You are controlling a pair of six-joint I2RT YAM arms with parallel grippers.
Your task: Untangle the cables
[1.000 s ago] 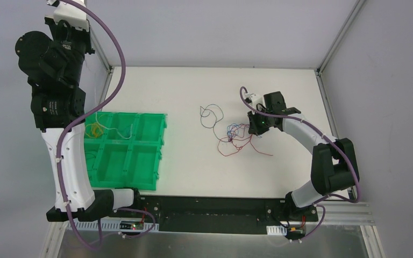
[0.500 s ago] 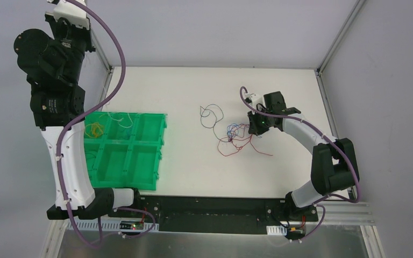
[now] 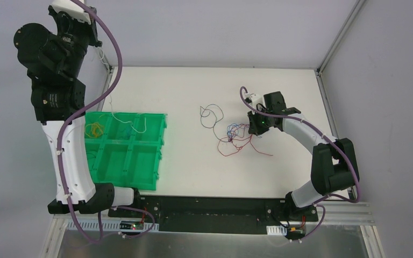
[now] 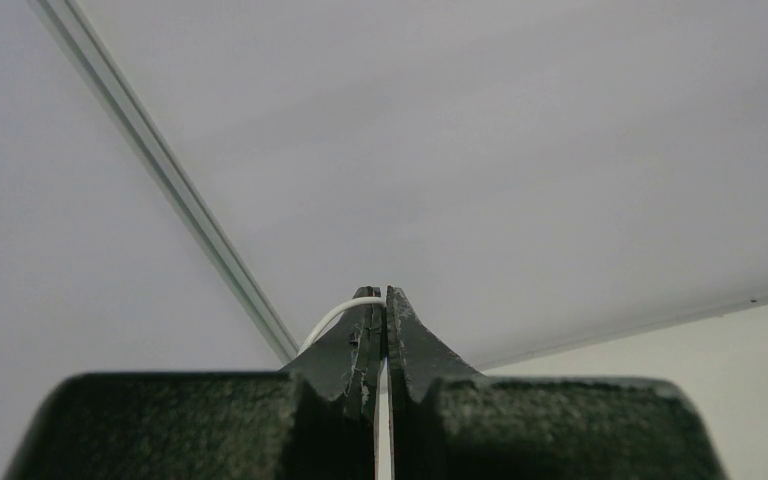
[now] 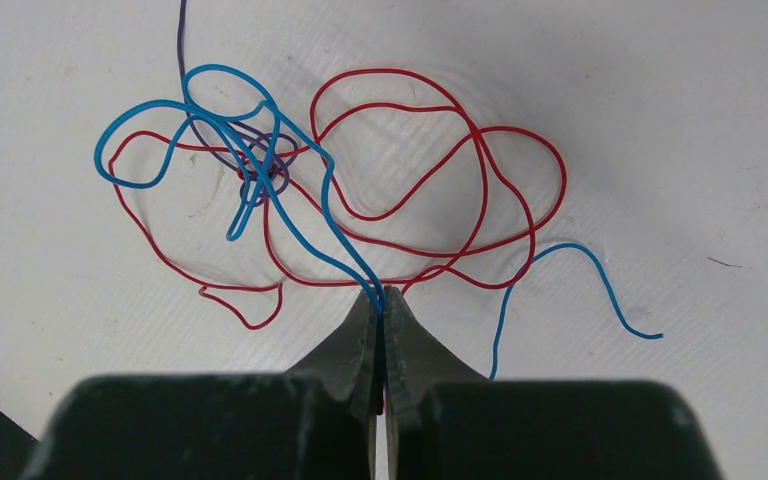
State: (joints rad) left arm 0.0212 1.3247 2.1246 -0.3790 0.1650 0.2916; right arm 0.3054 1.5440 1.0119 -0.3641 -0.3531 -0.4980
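A tangle of thin red (image 5: 390,71), blue (image 5: 570,245) and purple (image 5: 180,40) cables lies on the white table (image 3: 279,91) right of centre. My right gripper (image 5: 383,293) is low at the tangle's right side (image 3: 251,129), shut on blue strands, and red loops cross just in front of its tips. A dark grey cable (image 3: 211,114) lies loose to the left of the tangle. My left gripper (image 4: 385,292) is raised high at the far left (image 3: 98,45), shut on a white cable (image 4: 335,312). That cable's tail (image 3: 139,127) hangs down into the green tray.
The green compartment tray (image 3: 160,156) sits at the table's left, with a yellow cable (image 3: 94,129) in its back-left compartment. Metal frame posts run along the table's left (image 3: 103,56) and right (image 3: 328,110) edges. Both arm bases are at the near edge.
The left arm has swung higher and slightly right with the white cable, and its tail has slid rightward across the tray's back compartments. The right arm and the tangle have not moved.
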